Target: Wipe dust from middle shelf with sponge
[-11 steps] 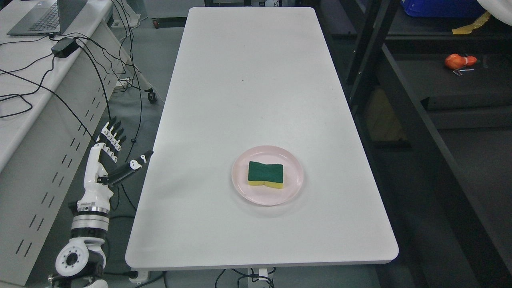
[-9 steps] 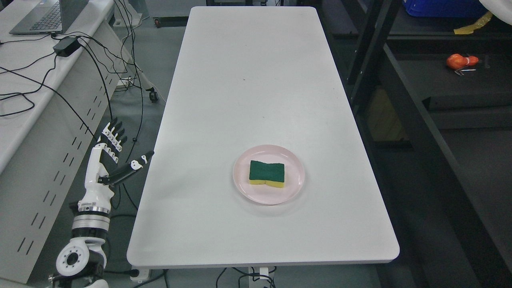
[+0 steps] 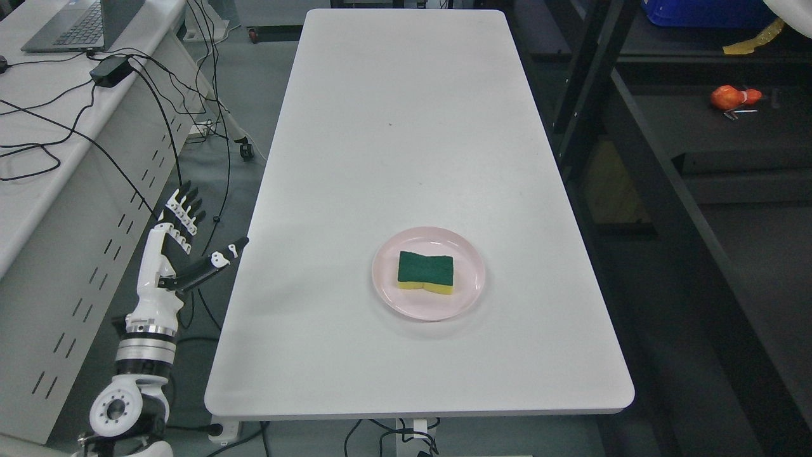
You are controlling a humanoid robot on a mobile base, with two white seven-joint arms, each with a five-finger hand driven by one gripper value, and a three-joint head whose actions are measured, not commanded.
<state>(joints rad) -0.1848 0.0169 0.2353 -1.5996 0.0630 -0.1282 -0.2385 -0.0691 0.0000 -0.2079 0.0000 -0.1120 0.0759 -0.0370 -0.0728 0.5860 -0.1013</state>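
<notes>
A sponge [image 3: 425, 271] with a green top and yellow underside lies on a pink plate [image 3: 469, 293] on the near half of a white table [image 3: 393, 127]. My left hand [image 3: 193, 238] is open with fingers spread, held upright beside the table's left edge, well left of the plate and holding nothing. A dark shelf unit [image 3: 691, 158] stands along the table's right side. My right arm is out of view.
A grey desk [image 3: 38, 178] with a laptop [image 3: 76, 25], a power brick [image 3: 111, 70] and trailing cables stands at the left. On the dark shelf lie an orange object [image 3: 733, 97] and, above it, a blue bin [image 3: 704, 13].
The whole picture has shifted slightly right and up, so the camera has moved. The sponge, plate and my left hand keep the same places relative to each other.
</notes>
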